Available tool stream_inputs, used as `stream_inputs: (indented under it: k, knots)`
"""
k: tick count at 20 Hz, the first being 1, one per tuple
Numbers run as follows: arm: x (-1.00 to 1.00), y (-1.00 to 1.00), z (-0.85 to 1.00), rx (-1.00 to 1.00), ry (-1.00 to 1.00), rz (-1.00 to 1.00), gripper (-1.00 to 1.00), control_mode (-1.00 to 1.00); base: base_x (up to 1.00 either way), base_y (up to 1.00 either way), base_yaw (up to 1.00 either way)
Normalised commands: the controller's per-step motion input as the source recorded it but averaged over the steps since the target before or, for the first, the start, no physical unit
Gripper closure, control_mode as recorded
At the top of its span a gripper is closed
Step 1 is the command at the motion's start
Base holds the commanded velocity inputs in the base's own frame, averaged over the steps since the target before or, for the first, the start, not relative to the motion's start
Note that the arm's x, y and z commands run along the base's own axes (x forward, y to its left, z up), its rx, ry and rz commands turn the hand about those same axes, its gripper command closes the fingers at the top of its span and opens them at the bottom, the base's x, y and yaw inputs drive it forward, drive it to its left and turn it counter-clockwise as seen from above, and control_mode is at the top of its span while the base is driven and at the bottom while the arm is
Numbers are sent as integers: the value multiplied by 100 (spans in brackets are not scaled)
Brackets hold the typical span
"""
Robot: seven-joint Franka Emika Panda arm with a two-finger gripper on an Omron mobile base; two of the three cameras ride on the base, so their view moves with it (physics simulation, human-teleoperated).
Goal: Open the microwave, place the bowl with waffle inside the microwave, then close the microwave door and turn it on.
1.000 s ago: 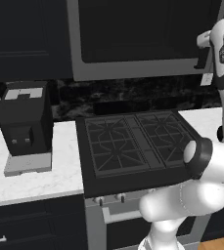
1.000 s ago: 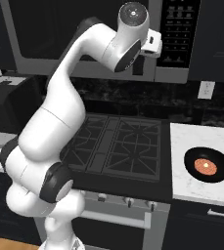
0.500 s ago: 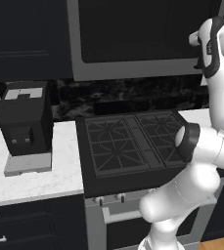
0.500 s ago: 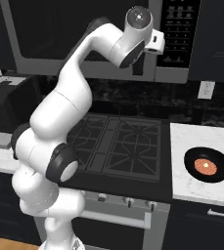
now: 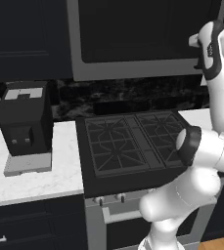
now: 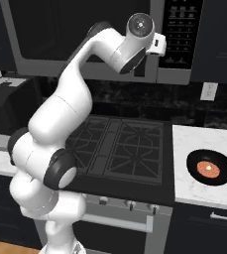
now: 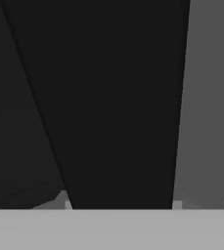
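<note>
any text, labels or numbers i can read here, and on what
Nothing reads clearly.
microwave button panel: rows of pale marks on the buttons, too small and blurred to read.
coffee machine: no label shows.
stove knobs: no markings can be made out.
bowl and waffle: no text.
wall outlet: blank.

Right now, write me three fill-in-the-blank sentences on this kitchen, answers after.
1. The waffle lies in a black ____.
2. The bowl rests on the counter to the ____ of the stove in the right base view.
3. The microwave hangs ____ the stove, its door shut.

Answers: bowl; right; above
</note>
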Motion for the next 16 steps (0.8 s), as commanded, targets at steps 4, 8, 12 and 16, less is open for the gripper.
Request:
stream_inputs:
  k: [4, 8, 12, 16]
  knots:
    - [-38, 100, 0, -8, -1, 0, 100, -100, 0, 0, 0]
    - [-79, 100, 0, -10, -5, 0, 100, -100, 0, 0, 0]
    - [-100, 100, 0, -13, -18, 0, 100, -100, 0, 0, 0]
    - [-94, 100, 0, -16, -16, 0, 100, -100, 0, 0, 0]
